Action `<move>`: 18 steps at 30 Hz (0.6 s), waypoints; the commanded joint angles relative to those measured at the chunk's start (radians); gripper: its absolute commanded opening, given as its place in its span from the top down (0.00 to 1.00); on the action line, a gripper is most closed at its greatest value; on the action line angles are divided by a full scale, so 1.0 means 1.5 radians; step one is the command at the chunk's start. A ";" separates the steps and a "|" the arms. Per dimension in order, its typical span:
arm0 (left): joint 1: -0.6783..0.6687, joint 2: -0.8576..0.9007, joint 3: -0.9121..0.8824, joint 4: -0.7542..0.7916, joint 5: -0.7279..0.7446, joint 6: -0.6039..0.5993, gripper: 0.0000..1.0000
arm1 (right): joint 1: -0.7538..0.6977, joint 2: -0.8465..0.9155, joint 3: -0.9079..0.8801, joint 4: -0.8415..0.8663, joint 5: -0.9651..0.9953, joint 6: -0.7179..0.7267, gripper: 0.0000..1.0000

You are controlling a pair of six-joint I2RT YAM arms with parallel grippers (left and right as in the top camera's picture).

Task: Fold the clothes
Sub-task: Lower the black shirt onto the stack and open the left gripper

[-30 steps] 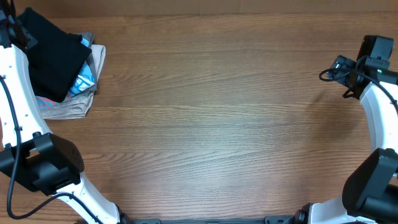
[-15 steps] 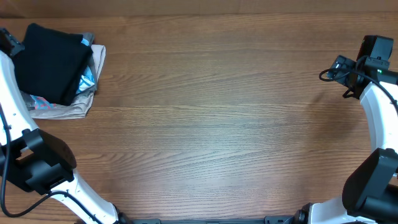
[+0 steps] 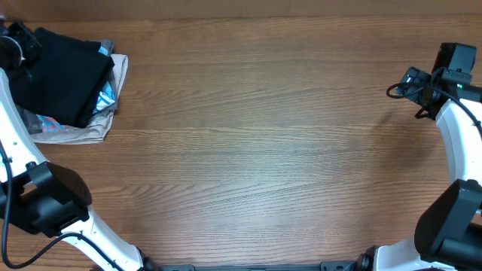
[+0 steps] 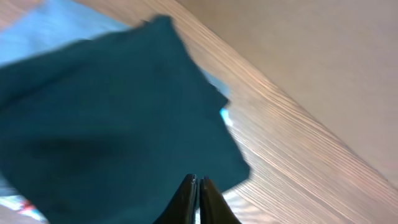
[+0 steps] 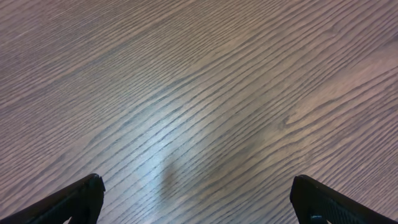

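The black T-shirt (image 3: 64, 75) is seen folded into a compact block at the far left corner of the bench (image 3: 263, 150). It is laid on top of a small stack of grey and turquoise-patterned garments (image 3: 84, 129), whose edges are left showing along its right and near sides. The left gripper (image 4: 198, 186) is held over the shirt's edge with its jaws pressed together and nothing pinched between them. The wrist view is blurred, so contact with the cloth cannot be judged. Over at the right edge, the right gripper (image 5: 196, 181) is spread wide open above bare wood, well apart from the clothes, and nothing is carried in it.
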 commanded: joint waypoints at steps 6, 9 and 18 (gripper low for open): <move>-0.002 0.001 -0.031 0.005 0.070 0.028 0.90 | 0.001 0.001 0.000 0.004 0.006 -0.002 0.00; 0.000 0.026 -0.052 0.016 0.070 0.028 0.91 | 0.001 0.001 0.000 0.004 0.006 -0.002 0.00; 0.001 0.150 -0.056 0.023 0.071 0.074 0.90 | 0.001 0.001 0.000 0.004 0.006 -0.002 0.00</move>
